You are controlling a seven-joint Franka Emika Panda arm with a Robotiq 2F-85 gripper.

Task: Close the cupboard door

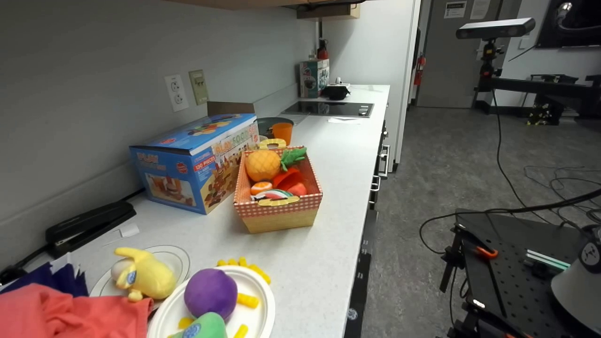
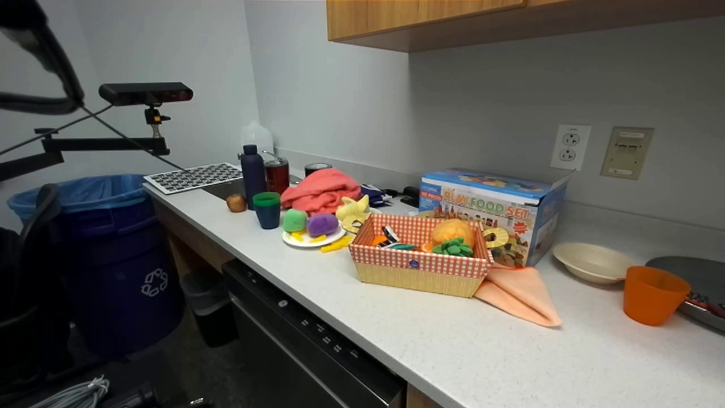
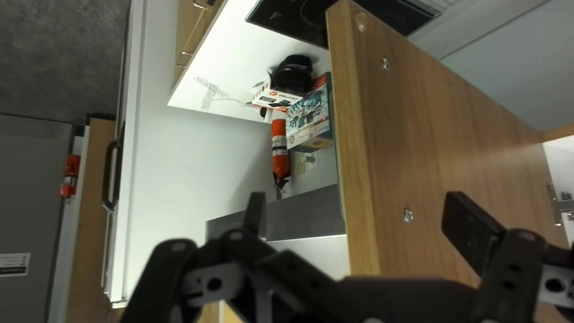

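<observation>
The fingers point(image 3: 471, 231) are wide apart, one toward each side of the wrist view. The free edge of the cupboard door point(image 3: 439, 148) shows in the gap between them; can't tell if either finger touches it.

Around, wrist view: black cooktop point(image 3: 291, 20), teal box point(image 3: 309, 121), red fire extinguisher point(image 3: 280, 150), black item point(image 3: 293, 74) on a small white box point(image 3: 273, 96), tall white panel point(image 3: 179, 170). Door blocks part of the cooktop and teal box.

White table point(image 1: 319, 277), both exterior views: checkered basket point(image 1: 281, 219) with play food, blue play food box point(image 1: 195, 162) beside it, white plate point(image 1: 267, 303) with purple toy point(image 1: 211, 293) and green toy point(image 1: 206, 327), coral cloth point(image 2: 325, 191). Orange cup point(image 2: 651, 294) near a tan bowl point(image 2: 592, 264). Overhead wooden cabinet point(image 2: 425, 20) above, in an exterior view.

Door: wooden, standing open, screw heads point(image 3: 407, 215) on the face in view, metal hinge point(image 3: 558, 206) at the far end. Lies ahead of the fingers: one in front of its face, the other past its edge, against the white panel and a dark grey strip point(image 3: 305, 215).
</observation>
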